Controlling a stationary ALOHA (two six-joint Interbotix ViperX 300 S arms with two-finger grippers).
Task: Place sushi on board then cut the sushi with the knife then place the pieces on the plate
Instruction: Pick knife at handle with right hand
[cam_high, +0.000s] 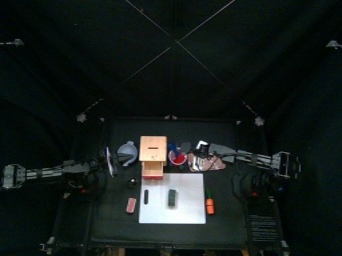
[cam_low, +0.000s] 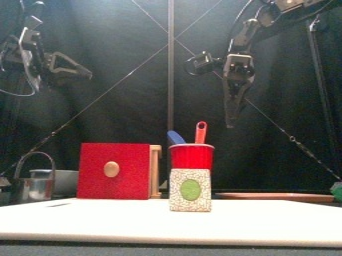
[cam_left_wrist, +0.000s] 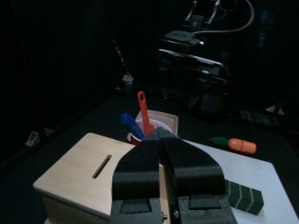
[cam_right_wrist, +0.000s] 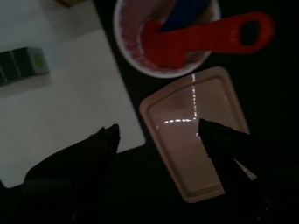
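The sushi roll (cam_high: 174, 197) is seen lying on the white cutting board (cam_high: 190, 185), near the board's middle, with no gripper touching it. In the front view its pale end with a green centre is turned toward the camera. The board is placed at 6 o'clock from the wooden box (cam_high: 155, 158), whose red drawer front (cam_low: 114, 171) faces the table's front. The red cup (cam_low: 191, 157) is found at 3 o'clock from the box, with the red knife (cam_low: 201, 132) and the blue knife (cam_low: 175, 138) standing in it. The pink tray (cam_right_wrist: 193, 131) is set at 3 o'clock from the cup, just beside it.

The right gripper (cam_right_wrist: 163, 140) is held above the tray with its jaws spread wide and nothing between them. The left gripper (cam_left_wrist: 165, 147) is held over the box, its jaws pressed together and empty.

An orange toy food with a green end (cam_left_wrist: 239, 144) is seen just beside the board at 3 o'clock from the sushi roll, and a small red toy (cam_high: 131, 204) at 9 o'clock. A metal pot (cam_low: 38, 182) stands at 9 o'clock from the box.
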